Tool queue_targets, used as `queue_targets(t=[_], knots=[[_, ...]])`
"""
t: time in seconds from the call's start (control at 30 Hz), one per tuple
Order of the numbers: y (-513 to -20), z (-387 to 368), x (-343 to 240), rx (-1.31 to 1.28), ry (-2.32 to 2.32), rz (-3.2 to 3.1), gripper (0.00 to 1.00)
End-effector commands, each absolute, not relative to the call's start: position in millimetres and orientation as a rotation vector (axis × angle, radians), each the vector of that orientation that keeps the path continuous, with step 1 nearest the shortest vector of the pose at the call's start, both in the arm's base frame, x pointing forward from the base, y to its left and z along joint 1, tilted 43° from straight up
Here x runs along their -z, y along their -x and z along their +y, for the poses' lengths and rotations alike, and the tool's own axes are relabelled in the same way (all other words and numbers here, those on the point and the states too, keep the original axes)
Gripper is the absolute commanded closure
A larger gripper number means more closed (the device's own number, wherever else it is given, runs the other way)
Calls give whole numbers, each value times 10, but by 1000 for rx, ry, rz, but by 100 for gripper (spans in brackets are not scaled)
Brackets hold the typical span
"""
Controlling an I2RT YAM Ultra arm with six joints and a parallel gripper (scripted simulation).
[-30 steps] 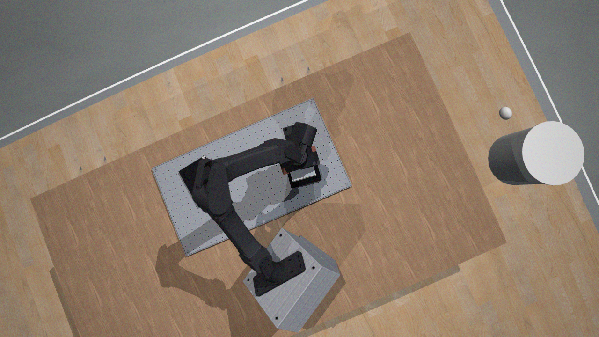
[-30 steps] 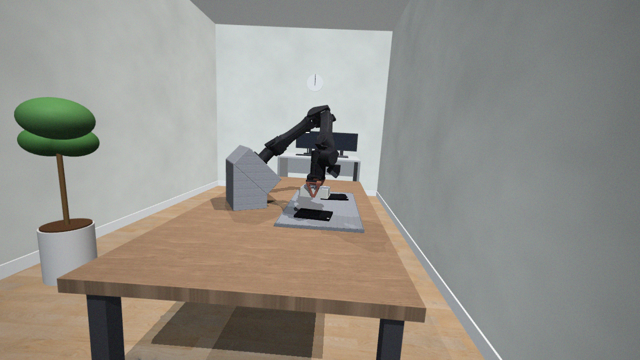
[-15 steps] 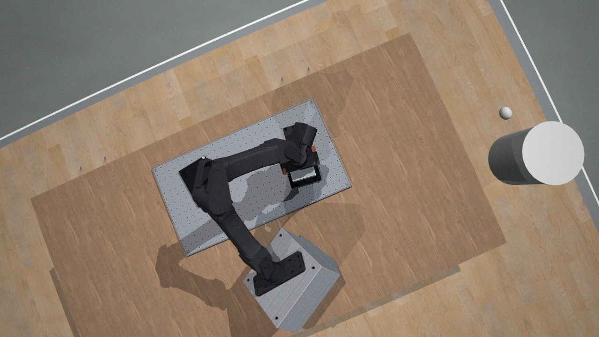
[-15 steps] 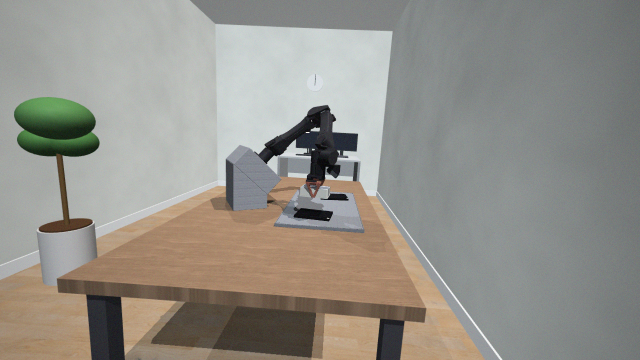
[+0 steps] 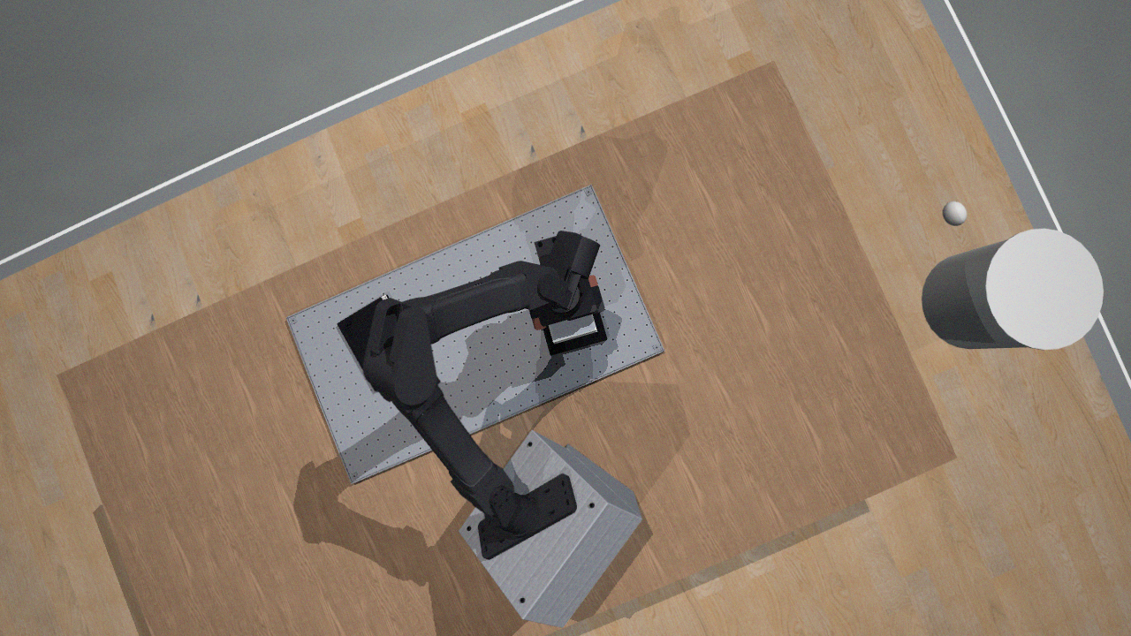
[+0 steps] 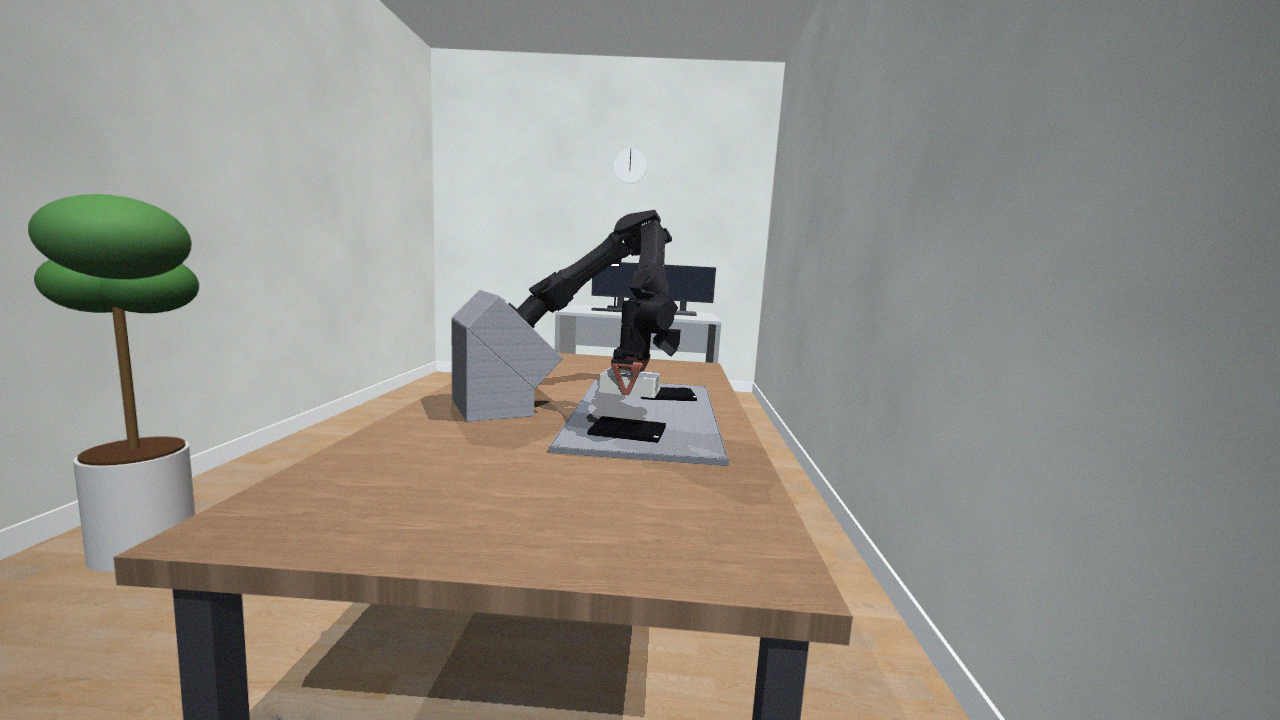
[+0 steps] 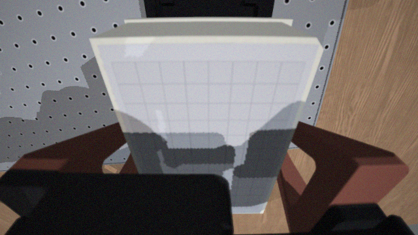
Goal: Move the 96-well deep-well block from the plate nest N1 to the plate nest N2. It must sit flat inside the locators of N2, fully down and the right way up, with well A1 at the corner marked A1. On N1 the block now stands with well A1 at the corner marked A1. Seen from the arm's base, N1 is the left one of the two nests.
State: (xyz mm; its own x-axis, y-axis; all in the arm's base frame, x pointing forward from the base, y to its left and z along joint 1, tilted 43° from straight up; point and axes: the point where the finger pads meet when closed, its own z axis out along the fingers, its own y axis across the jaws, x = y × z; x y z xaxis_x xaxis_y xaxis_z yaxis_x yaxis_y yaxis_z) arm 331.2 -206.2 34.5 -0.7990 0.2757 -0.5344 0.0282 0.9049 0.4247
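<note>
The white deep-well block (image 5: 573,330) has a gridded top. My gripper (image 5: 563,302) is shut on its long sides and holds it above the grey perforated baseplate (image 5: 474,371). From overhead it hangs over the right black nest N2 (image 5: 579,346), whose rim shows around the block's end. In the side view the block (image 6: 640,385) hangs above the plate, N2 (image 6: 626,428) lies empty in front, and N1 (image 6: 680,394) lies behind. N1 (image 5: 357,332) is empty and partly under my arm. In the wrist view the block (image 7: 206,108) sits between my reddish fingers, and a black nest edge (image 7: 209,8) shows beyond it. I cannot see the A1 marks.
My grey base pedestal (image 5: 553,537) stands beside the plate's long edge. The plate's short edge (image 7: 326,75) runs close on the right of the block, with the wooden table top (image 7: 375,81) beyond. A white cylinder (image 5: 1028,288) stands off the table.
</note>
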Motion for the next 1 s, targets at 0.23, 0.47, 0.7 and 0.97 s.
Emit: queue_targets(t=[0.23,0.47,0.7,0.97], knots=[[-3286,-2124,-374,-524,-232,2439,100],[-3286,-2123,-374,-524,-232,2439,100],[-3350,-2091,-305,-524,-232,2439,100],[-3416,-2060,-236,-524,-232,2439,100]])
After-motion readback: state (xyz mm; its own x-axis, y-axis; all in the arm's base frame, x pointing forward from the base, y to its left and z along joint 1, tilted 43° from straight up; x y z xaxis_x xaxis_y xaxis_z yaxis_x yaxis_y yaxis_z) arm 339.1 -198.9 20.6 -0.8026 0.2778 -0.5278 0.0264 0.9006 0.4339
